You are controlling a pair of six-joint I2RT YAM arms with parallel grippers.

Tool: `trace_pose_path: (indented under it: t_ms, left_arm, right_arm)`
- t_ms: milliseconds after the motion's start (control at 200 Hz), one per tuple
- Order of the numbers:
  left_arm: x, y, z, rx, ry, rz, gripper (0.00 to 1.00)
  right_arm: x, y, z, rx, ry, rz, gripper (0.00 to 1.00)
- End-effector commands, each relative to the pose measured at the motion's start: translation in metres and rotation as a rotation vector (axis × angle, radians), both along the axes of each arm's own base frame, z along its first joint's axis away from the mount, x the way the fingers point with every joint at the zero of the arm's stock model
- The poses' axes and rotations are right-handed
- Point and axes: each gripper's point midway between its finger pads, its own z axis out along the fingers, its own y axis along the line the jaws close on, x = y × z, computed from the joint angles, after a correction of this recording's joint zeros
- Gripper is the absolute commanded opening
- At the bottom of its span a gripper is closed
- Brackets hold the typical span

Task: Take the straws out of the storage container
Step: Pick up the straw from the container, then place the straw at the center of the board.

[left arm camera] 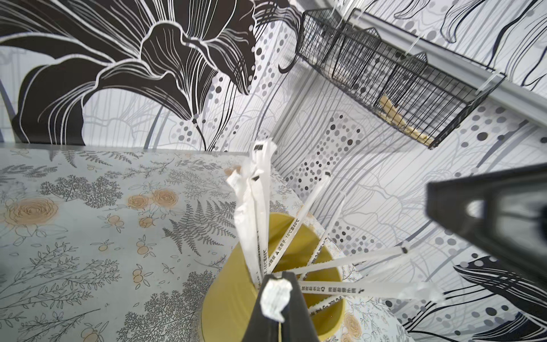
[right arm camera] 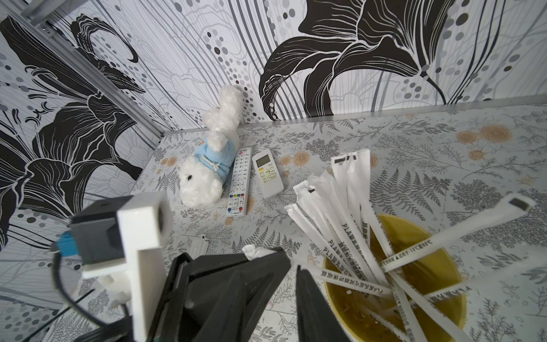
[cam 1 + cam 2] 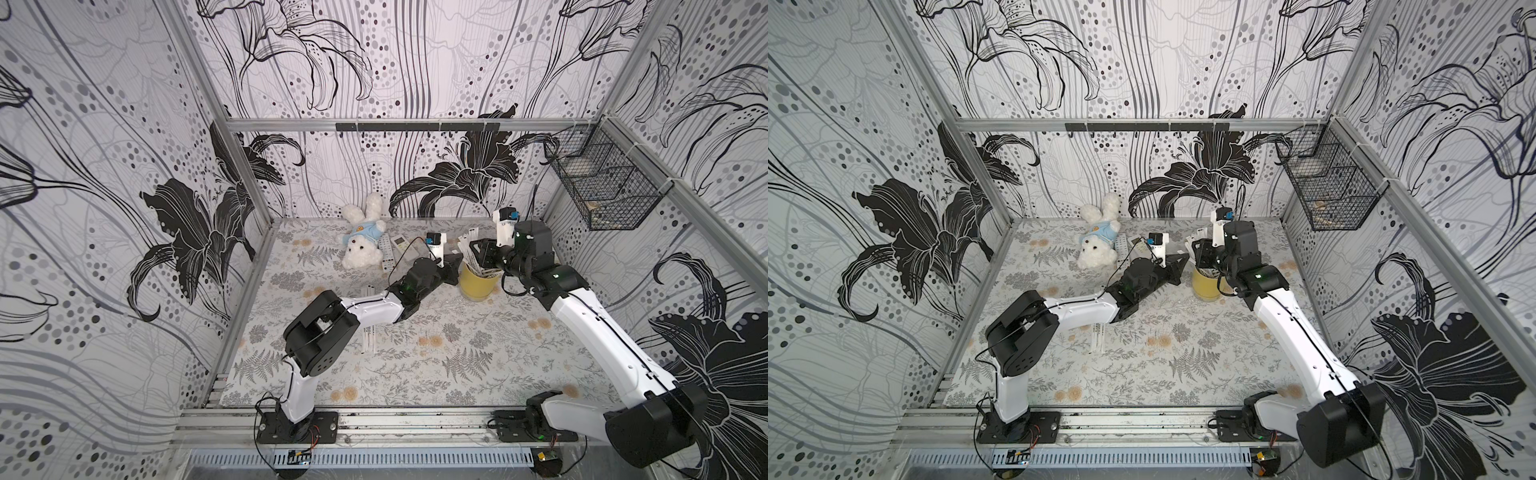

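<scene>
The yellow storage container (image 3: 478,286) (image 3: 1204,287) (image 1: 231,296) (image 2: 438,266) stands upright right of the table's middle. Several white paper-wrapped straws (image 3: 467,249) (image 1: 254,207) (image 2: 325,213) fan out of it. My left gripper (image 3: 457,266) (image 3: 1181,266) (image 1: 276,277) sits at the cup's left rim, shut on one straw. That straw's crumpled end (image 1: 275,299) pokes out behind the tips, and its length (image 2: 349,282) runs into the cup. My right gripper (image 3: 478,251) (image 3: 1200,253) hovers over the cup among the straws, jaws apart and holding nothing. The right wrist view shows both fingers.
A few straws (image 3: 370,336) (image 3: 1098,336) lie on the table under my left forearm. A white plush toy (image 3: 361,241) (image 2: 207,177) and two remotes (image 2: 238,183) (image 2: 268,173) lie at the back. A black wire basket (image 3: 602,183) (image 1: 384,74) hangs on the right wall.
</scene>
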Motion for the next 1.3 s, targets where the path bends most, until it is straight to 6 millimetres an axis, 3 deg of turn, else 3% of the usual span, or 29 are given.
trace_pose_path:
  t_ms: [0, 150, 356, 546, 706, 836, 1057, 1297]
  left_arm:
    - [-0.006, 0.009, 0.032, -0.011, -0.052, 0.001, 0.08]
    - [-0.014, 0.014, 0.053, 0.015, -0.060, -0.011, 0.04]
    - [-0.034, 0.032, 0.100, 0.107, -0.080, -0.028, 0.01]
    - [-0.055, 0.063, 0.134, 0.196, -0.098, 0.002, 0.00]
    - [-0.072, 0.099, 0.147, 0.318, -0.082, 0.057, 0.00]
    - [-0.087, 0.130, 0.142, 0.439, 0.000, 0.105, 0.00]
    - [-0.108, 0.163, 0.123, 0.530, 0.141, 0.094, 0.00]
    - [-0.107, 0.202, 0.049, 0.728, 0.420, 0.077, 0.00]
  right_arm:
    - [-0.001, 0.000, 0.020, 0.027, -0.042, 0.004, 0.33]
    - [-0.004, 0.001, 0.030, 0.005, -0.043, 0.026, 0.38]
    - [-0.008, 0.014, 0.040, 0.010, -0.041, 0.115, 0.42]
    - [-0.016, 0.039, 0.047, 0.067, -0.042, 0.262, 0.44]
    - [-0.025, 0.061, 0.053, 0.092, -0.057, 0.378, 0.45]
    - [-0.031, 0.075, 0.053, 0.091, -0.066, 0.415, 0.46]
    - [-0.039, 0.108, 0.041, 0.110, -0.025, 0.480, 0.46]
    - [-0.058, 0.153, -0.003, 0.069, 0.143, 0.613, 0.46]
